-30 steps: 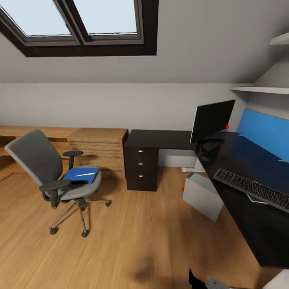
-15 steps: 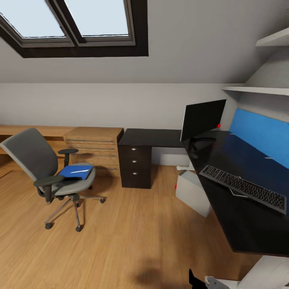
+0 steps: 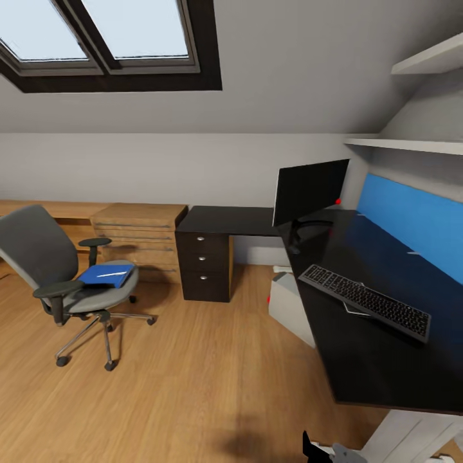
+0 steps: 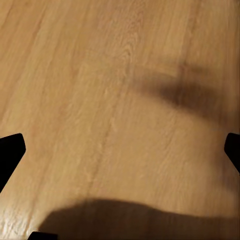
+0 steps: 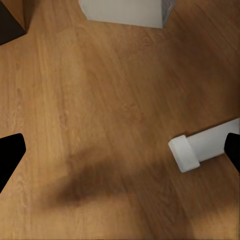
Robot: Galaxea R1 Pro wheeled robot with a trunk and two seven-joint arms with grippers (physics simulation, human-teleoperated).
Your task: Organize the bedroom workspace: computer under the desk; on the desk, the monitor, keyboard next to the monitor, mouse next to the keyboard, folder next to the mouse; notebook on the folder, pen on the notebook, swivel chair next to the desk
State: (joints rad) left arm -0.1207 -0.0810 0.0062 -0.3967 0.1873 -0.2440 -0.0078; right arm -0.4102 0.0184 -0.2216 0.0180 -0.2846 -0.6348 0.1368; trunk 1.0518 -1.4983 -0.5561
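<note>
The grey swivel chair (image 3: 45, 270) stands on the floor at the left, well apart from the desk (image 3: 366, 360). The blue folder (image 3: 106, 275) lies on its seat with a thin white streak on top. On the glossy black desk top the monitor (image 3: 310, 191) stands at the corner, and the keyboard (image 3: 364, 301) lies nearer, at an angle. The light grey computer (image 3: 290, 310) sits on the floor under the desk's edge. The mouse, notebook and pen I cannot make out. My left gripper (image 4: 120, 150) and right gripper (image 5: 120, 150) hang open over bare floor.
A dark three-drawer unit (image 3: 204, 265) carries the desk's far wing, and a light wooden drawer cabinet (image 3: 132, 241) stands beside it. A white desk leg foot (image 5: 205, 147) lies on the floor near my right gripper. Wall shelves (image 3: 411, 145) hang above the desk.
The whole picture has slid left, so the camera has turned right toward the desk. The chair, folder, monitor and keyboard keep their places relative to each other.
</note>
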